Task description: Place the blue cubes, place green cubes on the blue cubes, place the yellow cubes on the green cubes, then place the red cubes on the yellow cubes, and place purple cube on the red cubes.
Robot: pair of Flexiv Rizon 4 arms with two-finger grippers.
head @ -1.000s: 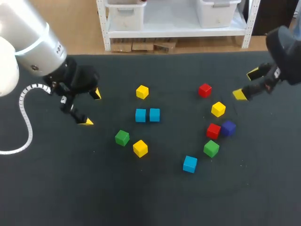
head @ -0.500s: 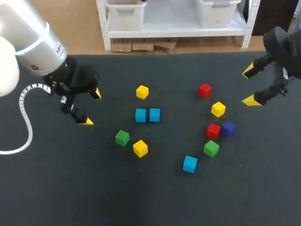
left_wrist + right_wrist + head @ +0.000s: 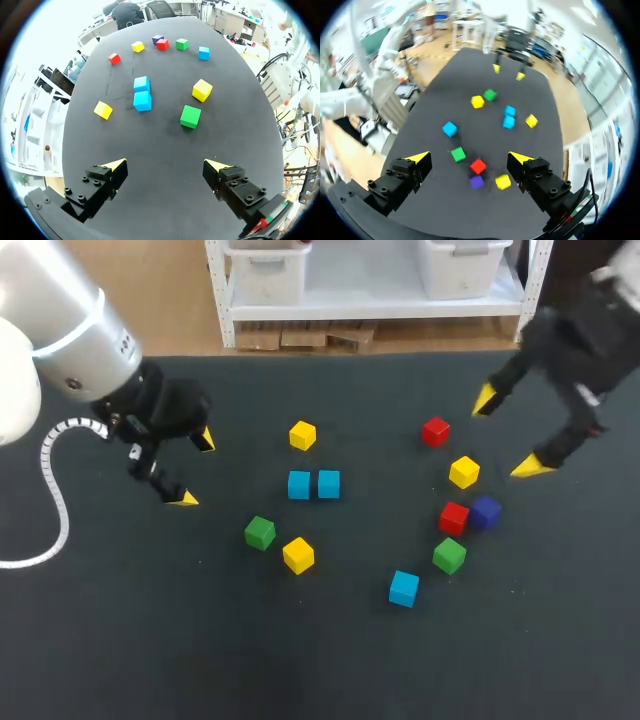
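Hovering over the right side of the table, the right gripper has its two yellow-tipped fingers spread wide apart and holds nothing. Just left of it sits the far red cube, with the right yellow cube a little nearer. Nearer again are the near red cube and the purple cube, just beside each other, then the right green cube and the lone blue cube.

The left gripper hangs over the left side, its fingers also apart and empty. To its right, the pair of blue cubes lies side by side mid-table, with the far yellow cube beyond them. The left green cube and the near yellow cube lie nearer. No cube is stacked on another.
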